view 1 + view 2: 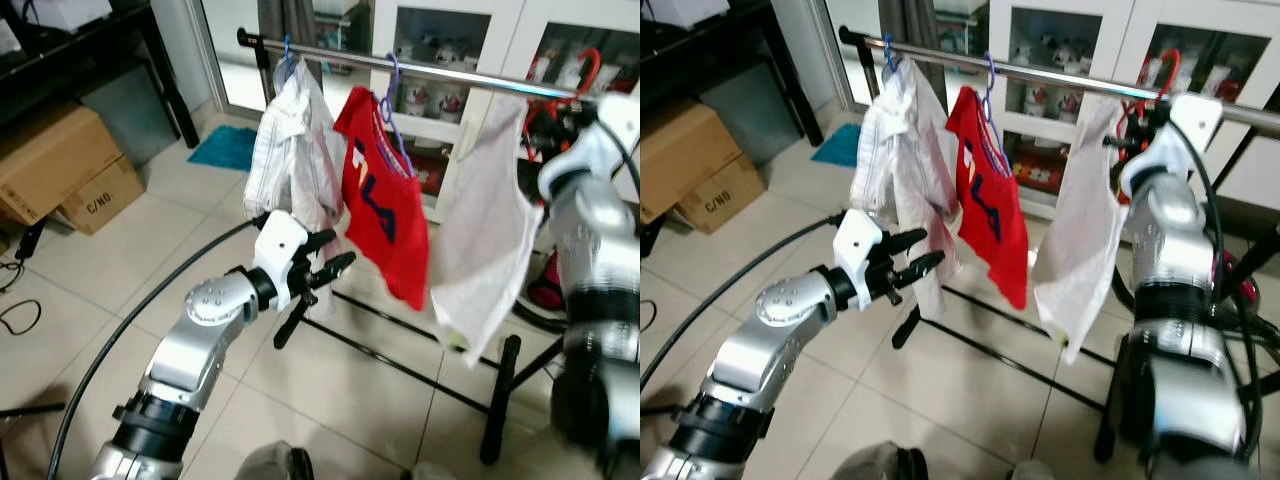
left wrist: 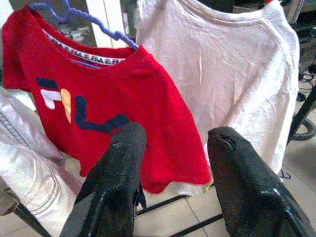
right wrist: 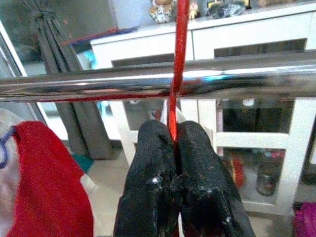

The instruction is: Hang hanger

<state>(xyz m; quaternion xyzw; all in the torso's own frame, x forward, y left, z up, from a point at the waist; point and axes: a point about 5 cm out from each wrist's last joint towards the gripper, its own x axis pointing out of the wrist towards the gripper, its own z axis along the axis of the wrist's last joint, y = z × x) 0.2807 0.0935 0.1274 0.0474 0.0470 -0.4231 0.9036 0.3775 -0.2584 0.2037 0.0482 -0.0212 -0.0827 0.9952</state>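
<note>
A chrome clothes rail [image 1: 420, 68] carries a striped white shirt [image 1: 290, 150] on a blue hanger and a red FILA T-shirt [image 1: 385, 210] on a purple hanger [image 2: 79, 17]. Further right hangs a white T-shirt [image 1: 490, 240] on a red hanger [image 3: 177, 59], whose hook goes up past the rail [image 3: 148, 84]. My right gripper [image 3: 174, 133] is raised to the rail and shut on the red hanger's neck. My left gripper [image 1: 325, 265] is held open at mid height, just in front of the striped shirt's lower edge and pointing at the red T-shirt [image 2: 123, 98], with nothing between its fingers.
The rack's black base legs [image 1: 500, 400] cross the tiled floor under the clothes. White glass-door cabinets [image 1: 450, 40] stand behind the rail. Cardboard boxes [image 1: 60, 160] sit under a black table at the left, beside a blue mat [image 1: 225, 148]. A black cable [image 1: 110, 340] arcs past my left arm.
</note>
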